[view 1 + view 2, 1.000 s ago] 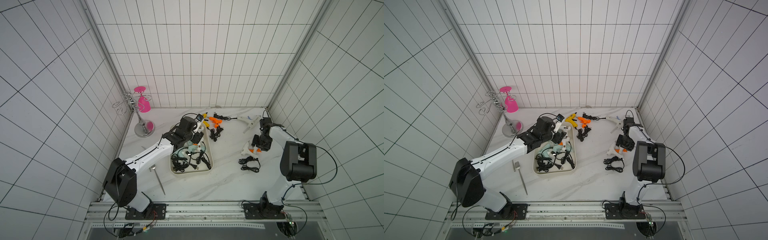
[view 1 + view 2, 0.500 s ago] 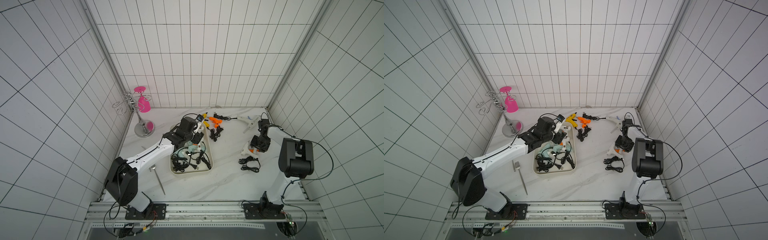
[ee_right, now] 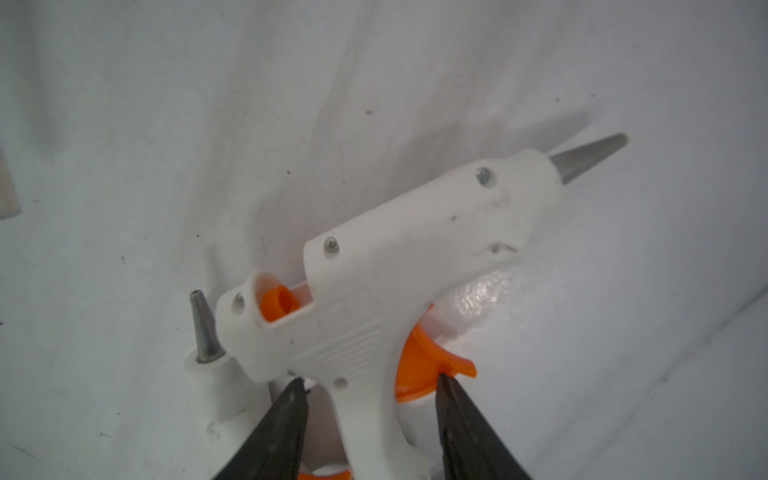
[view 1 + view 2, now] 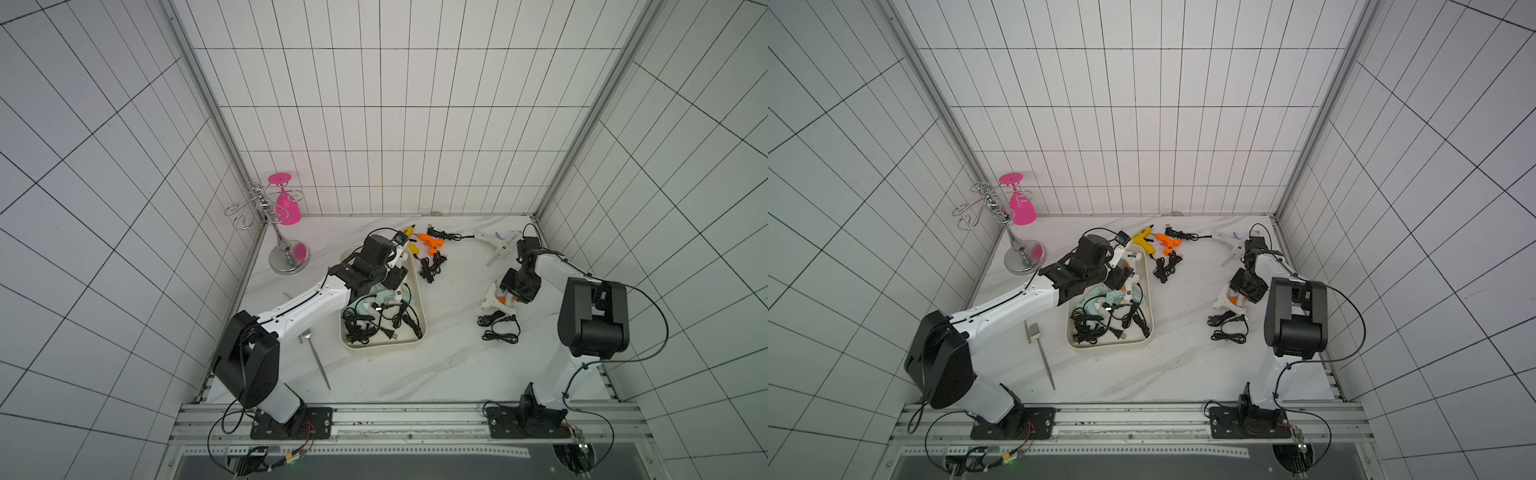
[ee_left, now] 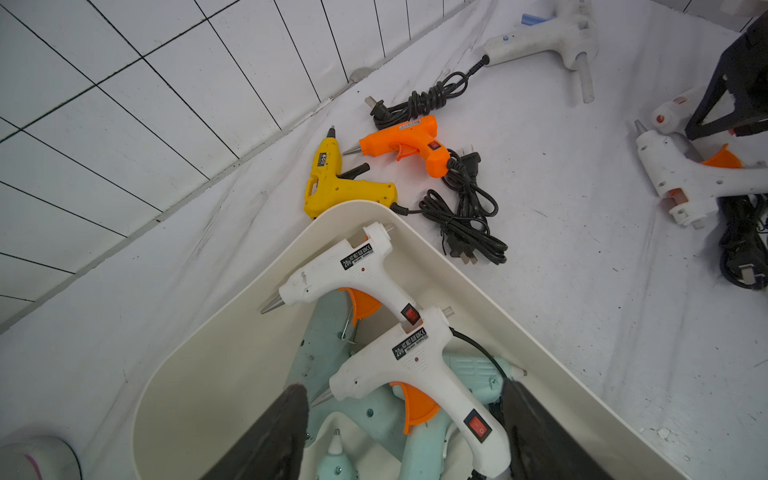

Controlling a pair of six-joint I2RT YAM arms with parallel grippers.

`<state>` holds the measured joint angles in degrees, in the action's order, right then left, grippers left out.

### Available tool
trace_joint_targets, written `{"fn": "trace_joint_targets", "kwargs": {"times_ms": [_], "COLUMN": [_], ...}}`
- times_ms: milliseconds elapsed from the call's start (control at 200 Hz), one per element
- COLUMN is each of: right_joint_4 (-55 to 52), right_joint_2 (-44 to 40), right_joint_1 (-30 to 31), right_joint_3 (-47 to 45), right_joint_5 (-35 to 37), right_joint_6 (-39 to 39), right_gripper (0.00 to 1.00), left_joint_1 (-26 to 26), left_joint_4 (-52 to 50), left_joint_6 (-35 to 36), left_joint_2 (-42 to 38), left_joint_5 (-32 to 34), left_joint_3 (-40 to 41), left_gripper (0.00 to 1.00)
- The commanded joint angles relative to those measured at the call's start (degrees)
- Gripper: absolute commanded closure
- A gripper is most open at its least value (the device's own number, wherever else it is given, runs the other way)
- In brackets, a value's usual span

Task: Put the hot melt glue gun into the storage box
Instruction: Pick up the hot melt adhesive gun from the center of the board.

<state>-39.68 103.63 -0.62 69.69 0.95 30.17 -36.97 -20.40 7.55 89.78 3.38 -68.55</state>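
White plastic with an orange trigger, the glue gun [image 3: 374, 291] sits low on the desk [image 4: 415, 374], right of frame centre in both top views and well apart from the box [image 4: 382, 347] at centre. The right fingers [image 3: 274, 436] straddle its handle, tips at grip and trigger; whether they clamp it cannot be told. The left fingers [image 5: 274, 440] stand apart above the box, holding nothing.

Done: white guns [image 5: 353, 270], teal guns [image 5: 469, 370] and cords lie in the box.

Outstanding: this gun, a second white gun [image 3: 208, 386] touching it, the yellow gun [image 5: 332, 187], orange gun [image 5: 403, 145] and a far white gun [image 5: 540, 37].

Judged roughly half complete.
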Motion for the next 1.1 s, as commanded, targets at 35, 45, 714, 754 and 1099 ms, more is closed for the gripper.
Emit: {"fn": "trace_joint_targets", "kwargs": {"times_ms": [35, 45, 714, 754, 1099], "right_joint_4": [-5.91, -6.1, 5.26, 5.4, 4.81], "right_joint_2": [-5.97, -6.25, -3.0, -2.26, -2.56], "right_joint_1": [1.0, 1.05, 3.13, 3.32, 4.68], "right_joint_3": [0.66, 0.74, -5.29, -5.29, -9.9], "right_joint_5": [4.09, 4.24, 3.33, 2.44, 2.23], "right_joint_6": [-1.33, -1.34, 5.55, 5.34, 7.33], "right_gripper": [0.45, 0.45, 0.46, 0.46, 0.49], "left_joint_1": [0.4, 0.39, 0.63, 0.66, 0.6], "left_joint_4": [0.2, 0.19, 0.45, 0.29, 0.01], "left_joint_6": [0.62, 0.62, 0.29, 0.29, 0.29], "left_joint_2": [0.9, 0.92, 1.18, 1.25, 1.56], "left_joint_5": [-0.03, 0.03, 0.23, 0.22, 0.1], "left_joint_3": [-0.85, -0.85, 0.09, 0.24, 0.12], "left_gripper": [0.25, 0.25, 0.25, 0.25, 0.25]}}
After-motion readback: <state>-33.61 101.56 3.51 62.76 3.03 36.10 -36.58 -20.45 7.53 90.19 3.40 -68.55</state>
